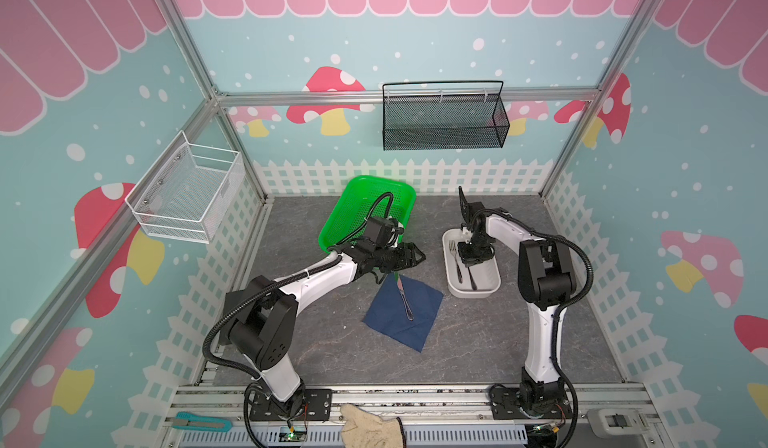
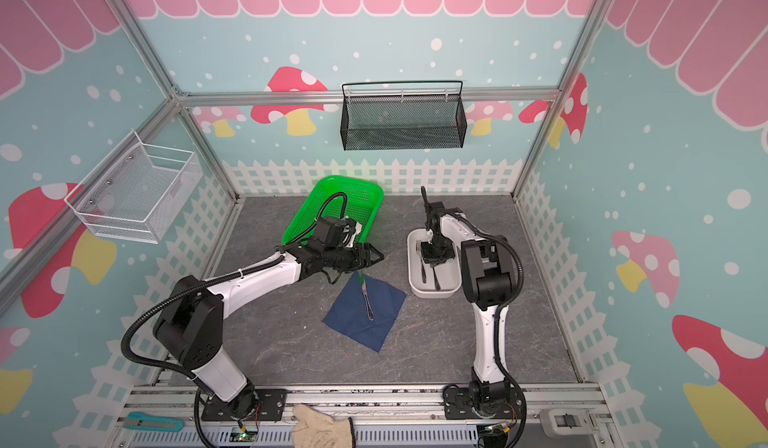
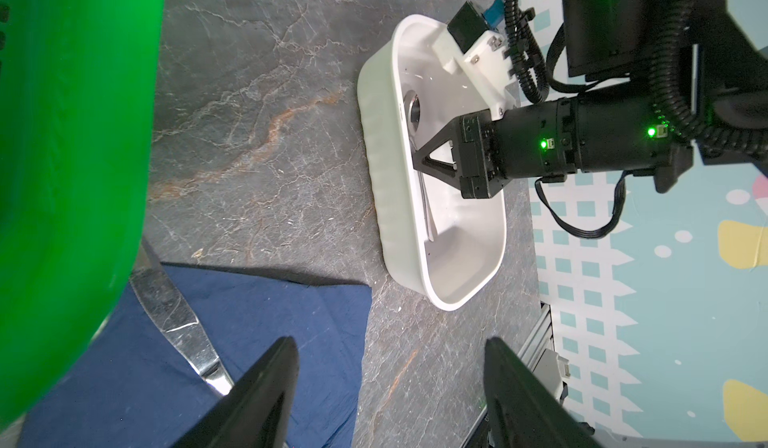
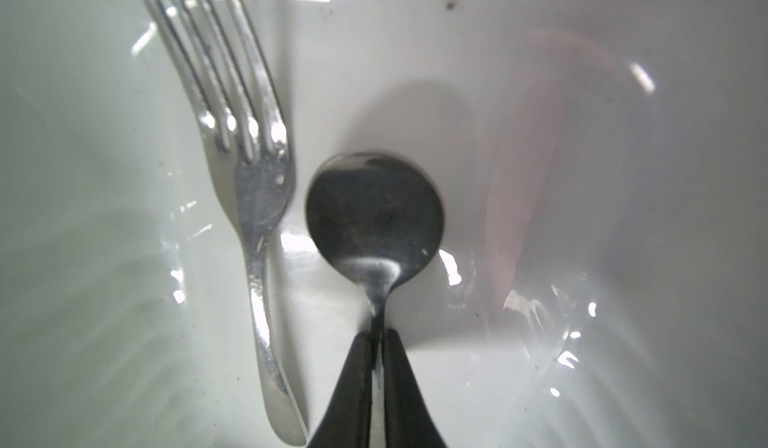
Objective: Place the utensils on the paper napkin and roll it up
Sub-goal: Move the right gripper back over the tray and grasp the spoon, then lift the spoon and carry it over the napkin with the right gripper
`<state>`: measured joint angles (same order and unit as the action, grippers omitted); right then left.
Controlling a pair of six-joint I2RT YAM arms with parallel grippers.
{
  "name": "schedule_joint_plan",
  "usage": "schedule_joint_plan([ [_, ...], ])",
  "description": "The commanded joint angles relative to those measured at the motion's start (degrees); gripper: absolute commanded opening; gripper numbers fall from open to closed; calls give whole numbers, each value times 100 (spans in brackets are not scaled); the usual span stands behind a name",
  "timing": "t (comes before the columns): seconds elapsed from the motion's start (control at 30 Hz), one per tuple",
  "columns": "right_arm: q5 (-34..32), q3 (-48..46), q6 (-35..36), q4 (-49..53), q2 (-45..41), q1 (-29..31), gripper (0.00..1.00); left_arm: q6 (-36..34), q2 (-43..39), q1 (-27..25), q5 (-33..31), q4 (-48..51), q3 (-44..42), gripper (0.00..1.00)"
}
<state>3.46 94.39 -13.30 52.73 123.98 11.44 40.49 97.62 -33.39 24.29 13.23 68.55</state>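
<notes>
The dark navy paper napkin [image 1: 390, 321] [image 2: 353, 321] lies flat mid-table with a silver knife [image 1: 405, 300] [image 2: 366, 298] across it; the left wrist view shows the knife [image 3: 174, 313] on the napkin [image 3: 270, 300] too. My left gripper [image 1: 417, 257] [image 3: 390, 342] hovers open over the napkin's far corner, holding nothing. My right gripper [image 1: 467, 261] [image 4: 379, 333] reaches down into the white tray [image 1: 451, 290] and is shut on the neck of the spoon [image 4: 374, 213]. The fork [image 4: 257, 200] [image 1: 456, 261] lies beside the spoon on the tray floor.
A green basket [image 1: 365, 209] stands behind the left gripper. On the front rail lie a beige glove [image 1: 370, 429] and a teal cutter [image 1: 203, 422]. A black mesh basket [image 1: 442, 121] hangs on the back wall, a white wire basket [image 1: 187, 192] on the left wall.
</notes>
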Motion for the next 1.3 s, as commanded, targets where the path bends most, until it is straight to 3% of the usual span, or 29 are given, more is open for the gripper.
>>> schedule_joint_plan([
  [0.0,-254,-420,287,119,540,-10,8,-76,12,40,54,92,135,73],
  [0.27,-171,-333,397,119,693,-11,15,-59,64,35,45,96,178,73],
  [0.47,-68,-391,367,-2,730,-10,9,-50,17,40,73,105,129,73],
  [0.87,146,112,331,247,-152,-15,7,-32,-235,36,-48,93,-97,73],
  [1.27,525,-17,301,426,-857,-10,7,18,-218,37,-22,-14,-184,73],
])
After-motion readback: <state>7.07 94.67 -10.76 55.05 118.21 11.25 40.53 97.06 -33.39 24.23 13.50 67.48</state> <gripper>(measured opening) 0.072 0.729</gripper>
